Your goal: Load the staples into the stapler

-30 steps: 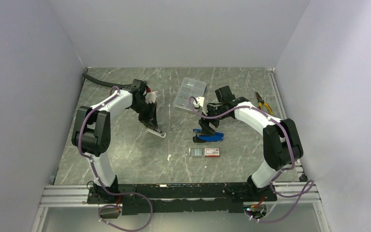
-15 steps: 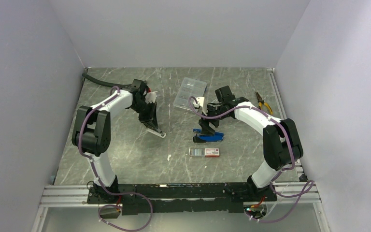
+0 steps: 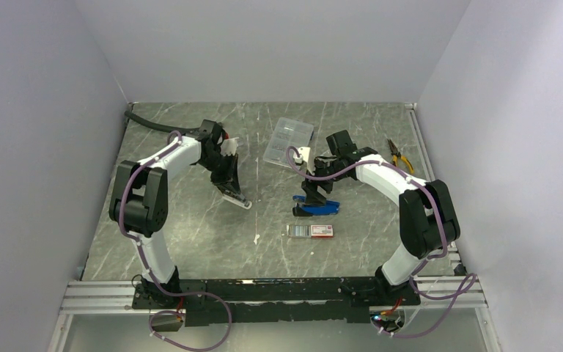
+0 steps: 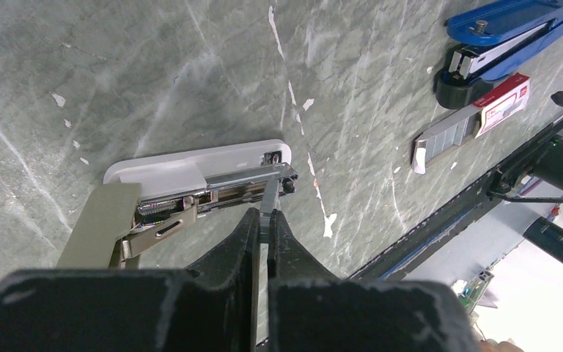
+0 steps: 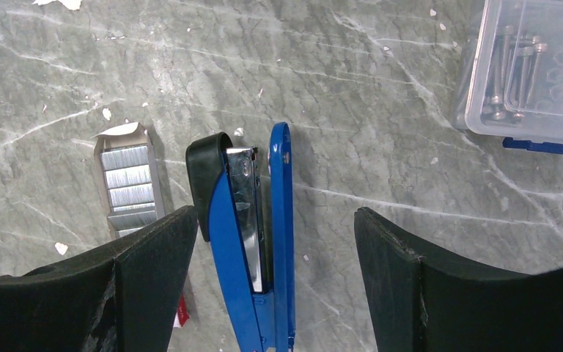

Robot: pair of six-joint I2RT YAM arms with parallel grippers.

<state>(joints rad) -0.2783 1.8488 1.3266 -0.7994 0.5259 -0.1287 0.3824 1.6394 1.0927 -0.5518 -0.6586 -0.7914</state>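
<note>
**Strip pinched over the white stapler's open rail**

On the table (image 3: pixel 190 242), the left arm reaches to the middle left of the top view and the right arm to the centre. The white stapler (image 4: pixel 190 158) lies at the centre left of the left wrist view with its cover swung back and its metal rail bare. The blue stapler (image 5: pixel 238 220) lies open on its side at the bottom centre of the right wrist view. The right claw (image 5: pixel 273 213) straddles it, spread wide and gripping nothing. The tray (image 5: pixel 128 183) holding the rest of the staples sits just left of it, and a clear case (image 5: pixel 535 66) is at upper right.

The left claw (image 4: pixel 263 220) is clenched on a thin grey strip (image 4: pixel 269 198), apparently staples, whose far end meets the rail near the stapler's nose.

Risks, as I judge them:
- The strip stands across the rail rather than along it, so pressing down could snap it or jam it on the rail edge.
- Nothing braces the white stapler, so a push may slide it.
- The pinch is narrow, so the strip could twist or slip.
</note>
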